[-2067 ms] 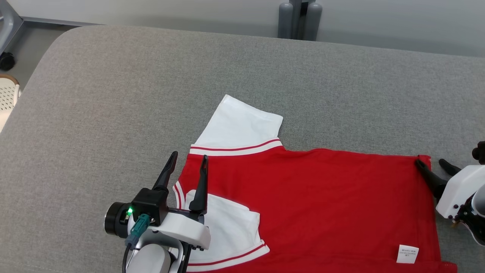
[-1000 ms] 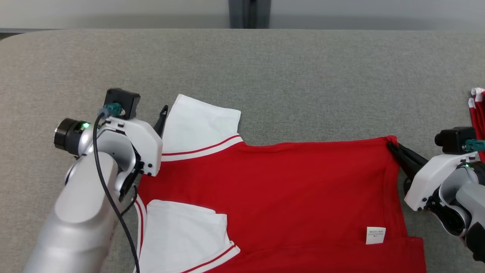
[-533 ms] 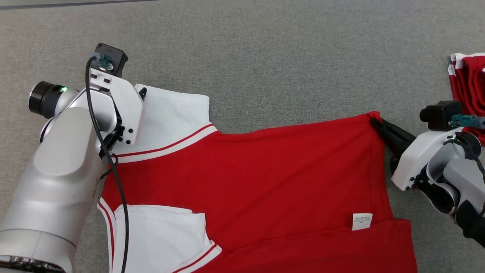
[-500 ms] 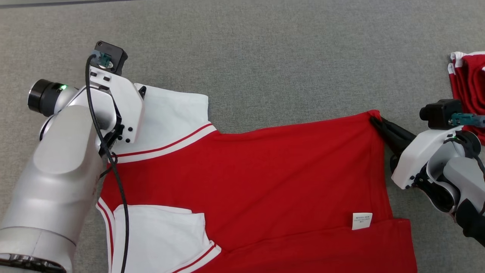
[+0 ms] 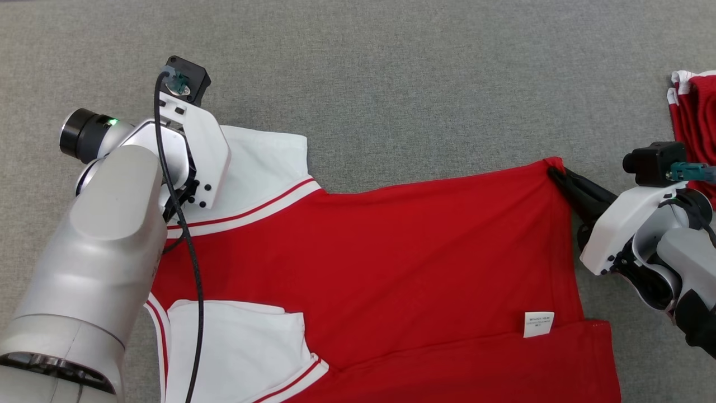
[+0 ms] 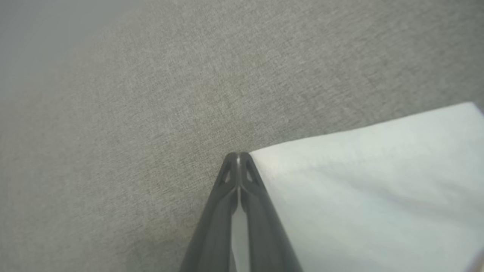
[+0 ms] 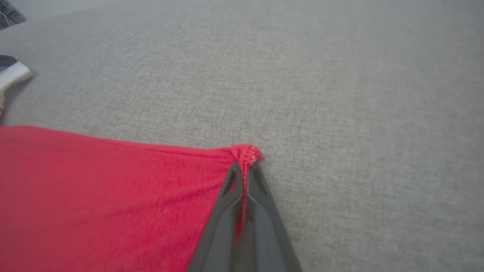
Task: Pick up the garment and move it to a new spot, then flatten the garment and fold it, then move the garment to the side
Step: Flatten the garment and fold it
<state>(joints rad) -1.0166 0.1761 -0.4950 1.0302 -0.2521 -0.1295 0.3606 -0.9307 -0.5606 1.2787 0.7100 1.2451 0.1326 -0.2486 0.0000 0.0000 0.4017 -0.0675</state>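
On grey bench (image 5: 391, 67): red garment (image 5: 391, 252), spread flat; left gripper (image 6: 238, 155) pinched on white sleeve (image 5: 263, 157) corner, right gripper (image 7: 245, 165) pinched on red hem corner.

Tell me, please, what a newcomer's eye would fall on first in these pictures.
The red shirt spread across the grey table stands out first. At its far edge, the left end effector is shut on the corner of a white sleeve and the right end effector on a red hem corner. A second red garment lies at the right edge.
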